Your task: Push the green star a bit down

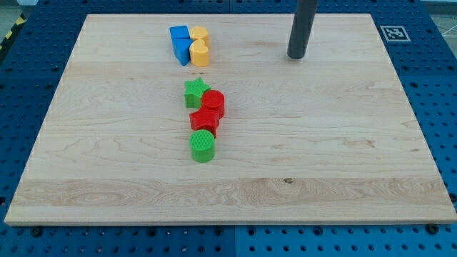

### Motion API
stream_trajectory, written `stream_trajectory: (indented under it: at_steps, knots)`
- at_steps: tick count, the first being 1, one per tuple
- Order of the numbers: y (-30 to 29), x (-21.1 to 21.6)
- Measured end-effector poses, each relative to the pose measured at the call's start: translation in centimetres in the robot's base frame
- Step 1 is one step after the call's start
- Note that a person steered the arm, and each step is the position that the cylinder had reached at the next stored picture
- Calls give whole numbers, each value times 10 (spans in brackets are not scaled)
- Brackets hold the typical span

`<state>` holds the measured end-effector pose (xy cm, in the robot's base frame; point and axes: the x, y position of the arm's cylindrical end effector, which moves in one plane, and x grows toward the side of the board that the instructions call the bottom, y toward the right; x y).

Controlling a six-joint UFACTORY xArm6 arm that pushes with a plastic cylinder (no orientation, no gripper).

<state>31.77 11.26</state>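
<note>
The green star (195,93) lies near the board's middle, touching a red cylinder (213,104) at its lower right. A red star-like block (205,120) sits just below them, and a green cylinder (203,145) stands below that. My tip (296,56) is at the view's upper right, far to the right of and above the green star, touching no block.
Two blue blocks (181,43) and two yellow blocks (200,46) cluster at the view's top, left of centre. The wooden board (343,157) rests on a blue pegboard table. A fiducial marker (392,33) sits at the board's top right corner.
</note>
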Motion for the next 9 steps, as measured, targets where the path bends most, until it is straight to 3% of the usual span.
stream_trajectory:
  at_steps: [2,9]
  knots:
    - [-61,15]
    - [-173,85]
